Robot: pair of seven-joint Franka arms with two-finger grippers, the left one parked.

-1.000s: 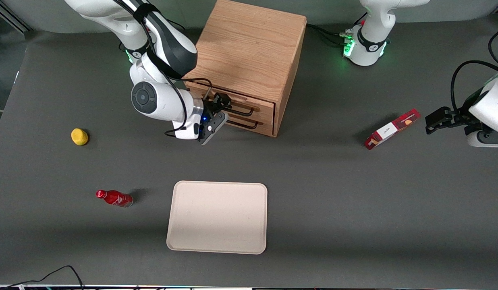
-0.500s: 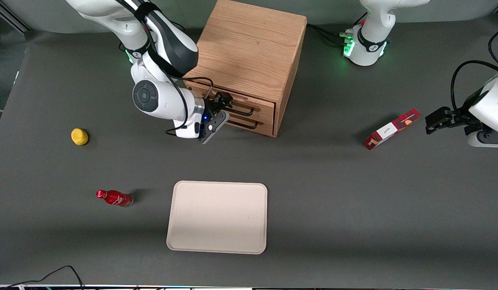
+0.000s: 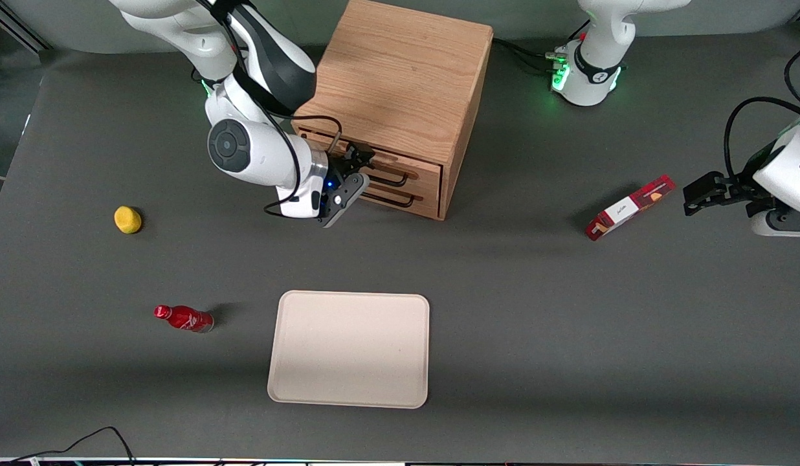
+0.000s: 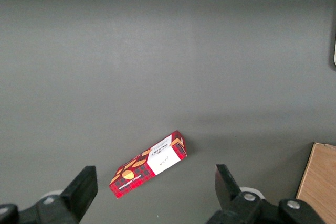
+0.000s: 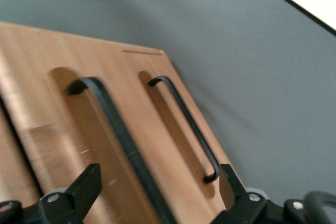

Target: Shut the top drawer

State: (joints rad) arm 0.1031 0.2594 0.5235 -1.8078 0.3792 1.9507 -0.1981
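- A beige tray [image 3: 348, 349] is seen lying flat on the grey table [image 3: 568, 336], nearest the front camera
- A red bottle [image 3: 183, 318] is laid on its side at about 9 o'clock from the tray, toward the working arm's end of the table
- A yellow fruit [image 3: 127, 219] is found farther from the camera than the bottle
- A red box [image 3: 629, 207] [image 4: 148, 163] is placed toward the parked arm's end of the table
- The gripper [image 3: 353, 173] [image 5: 157, 203] is held in front of the wooden cabinet [image 3: 400, 97], its fingers [image 5: 84, 184] spread apart astride the handle [image 3: 388, 173] [image 5: 118, 129] of the top drawer [image 3: 426, 171]
- The top drawer is seen about flush with the bottom drawer [image 3: 421, 200], whose own handle [image 5: 186, 127] lies just beside
- The cabinet is set at 12 o'clock from the tray, farthest from the camera
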